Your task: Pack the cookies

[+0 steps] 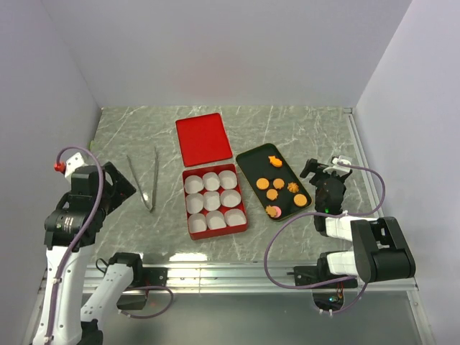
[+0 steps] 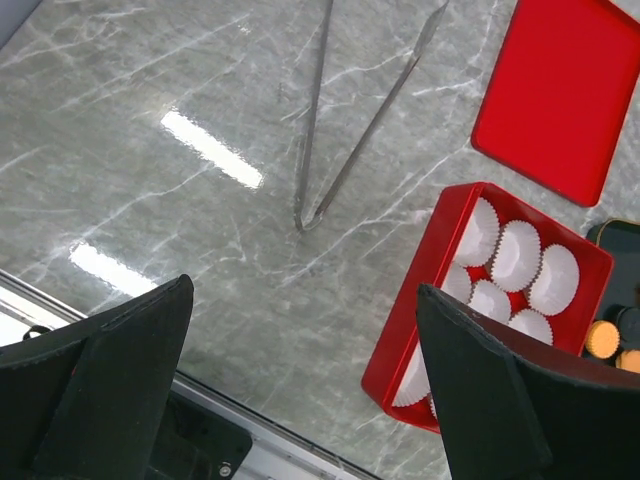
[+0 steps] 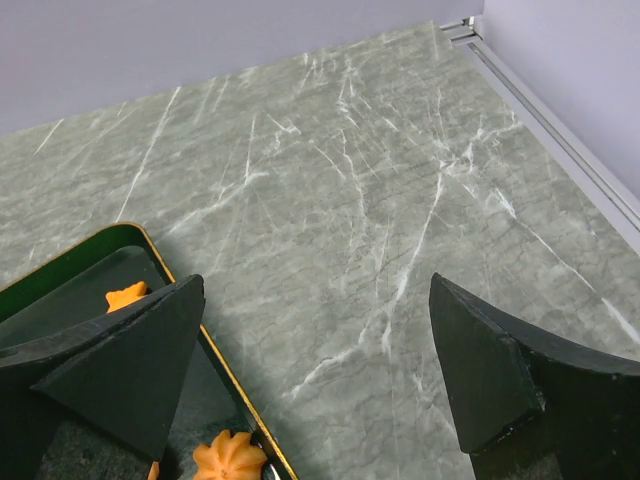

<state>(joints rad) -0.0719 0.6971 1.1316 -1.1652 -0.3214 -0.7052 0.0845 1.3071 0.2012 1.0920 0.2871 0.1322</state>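
Several small cookies (image 1: 279,184) lie on a black tray (image 1: 253,159) right of centre: mostly round orange ones, an irregular orange one and a pink one (image 1: 273,211). Two orange cookies (image 3: 229,456) show in the right wrist view. A red box (image 1: 195,233) holding several white paper cups (image 1: 211,200) stands left of the tray; it also shows in the left wrist view (image 2: 430,282). My left gripper (image 1: 115,188) is open and empty, above the table left of the box. My right gripper (image 1: 323,169) is open and empty, just right of the tray.
The red lid (image 1: 203,139) lies flat behind the box. Metal tongs (image 1: 143,180) lie on the marble table left of the box, also in the left wrist view (image 2: 345,130). Walls close in on the left, back and right. A metal rail (image 1: 237,273) runs along the near edge.
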